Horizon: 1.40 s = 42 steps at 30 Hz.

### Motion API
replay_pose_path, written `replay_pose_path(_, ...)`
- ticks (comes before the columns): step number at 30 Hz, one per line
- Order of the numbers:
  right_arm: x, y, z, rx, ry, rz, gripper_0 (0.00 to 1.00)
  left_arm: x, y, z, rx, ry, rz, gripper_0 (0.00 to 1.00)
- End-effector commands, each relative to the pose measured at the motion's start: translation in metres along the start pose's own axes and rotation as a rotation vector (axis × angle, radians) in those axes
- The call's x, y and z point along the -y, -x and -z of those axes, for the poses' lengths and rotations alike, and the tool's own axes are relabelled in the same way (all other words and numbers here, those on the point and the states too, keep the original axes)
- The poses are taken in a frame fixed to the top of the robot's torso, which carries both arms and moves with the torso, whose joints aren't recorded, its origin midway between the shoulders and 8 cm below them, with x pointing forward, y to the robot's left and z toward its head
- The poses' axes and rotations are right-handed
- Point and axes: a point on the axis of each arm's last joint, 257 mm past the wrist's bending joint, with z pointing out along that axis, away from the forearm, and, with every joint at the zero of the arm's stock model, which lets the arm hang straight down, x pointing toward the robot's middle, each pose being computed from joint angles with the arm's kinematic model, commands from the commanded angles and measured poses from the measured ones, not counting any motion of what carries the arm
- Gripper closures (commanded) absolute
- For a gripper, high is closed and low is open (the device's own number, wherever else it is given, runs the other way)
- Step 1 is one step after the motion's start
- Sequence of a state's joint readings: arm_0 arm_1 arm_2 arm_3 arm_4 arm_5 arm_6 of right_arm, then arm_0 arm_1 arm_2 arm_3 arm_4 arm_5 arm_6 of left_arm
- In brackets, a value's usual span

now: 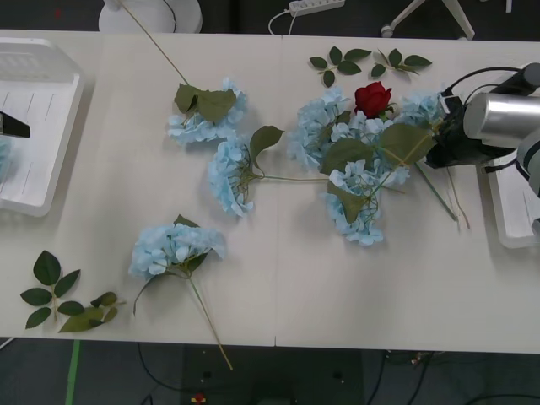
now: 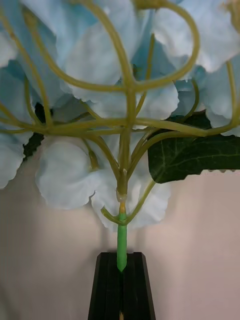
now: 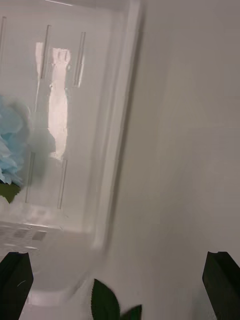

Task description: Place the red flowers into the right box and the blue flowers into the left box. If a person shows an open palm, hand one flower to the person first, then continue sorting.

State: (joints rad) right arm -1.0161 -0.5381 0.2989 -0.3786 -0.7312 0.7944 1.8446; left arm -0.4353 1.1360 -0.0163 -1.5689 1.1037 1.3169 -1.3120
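The right gripper [image 2: 121, 280] had its black jaws closed on the thin green stem [image 2: 122, 245] of a blue flower [image 1: 419, 108] at the right of the worktop [image 1: 337, 287], the stem running straight out from the jaws along their axis to the fluffy pale head. That flower belonged in the right box, beside the right gripper. At the far left the left gripper [image 3: 120, 285] hovered with jaws wide open and empty, beside the slotted white wall.
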Motion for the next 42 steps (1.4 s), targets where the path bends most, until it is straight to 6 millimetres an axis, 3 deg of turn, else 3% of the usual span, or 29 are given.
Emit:
replay_pose_path(1, 0.045, 0.040, 0.060, -0.003, 0.016, 0.078, 1.00, 0.029, -0.047, 0.034, -0.030, -0.044, 0.140, 0.00)
replay_pose_path(6, 0.031, 0.047, 0.100, -0.002, 0.204, 0.059, 1.00, 0.095, -0.108, 0.055, -0.036, -0.177, 0.194, 0.00)
replay_pose_path(10, 0.022, 0.078, 0.137, 0.127, 0.372, -0.024, 1.00, 0.140, -0.151, 0.064, -0.072, -0.257, 0.250, 0.00)
replay_pose_path(16, -0.002, 0.134, 0.195, 0.356, 0.537, 0.029, 1.00, 0.184, -0.193, 0.066, -0.154, -0.320, 0.273, 0.00)
replay_pose_path(19, -0.031, 0.164, 0.234, 0.508, 0.642, 0.076, 1.00, 0.205, -0.213, 0.060, -0.203, -0.339, 0.274, 0.00)
replay_pose_path(23, -0.069, 0.183, 0.276, 0.648, 0.757, 0.128, 1.00, 0.235, -0.238, 0.046, -0.260, -0.344, 0.260, 0.00)
replay_pose_path(29, -0.136, 0.184, 0.329, 0.787, 0.913, 0.199, 1.00, 0.270, -0.261, 0.018, -0.266, -0.306, 0.307, 0.00)
replay_pose_path(35, -0.195, 0.185, 0.367, 0.882, 1.009, 0.256, 1.00, 0.290, -0.273, -0.019, -0.252, -0.257, 0.282, 0.00)
replay_pose_path(42, -0.260, 0.185, 0.411, 0.977, 1.113, 0.298, 1.00, 0.280, -0.261, -0.066, -0.172, -0.131, 0.210, 0.00)
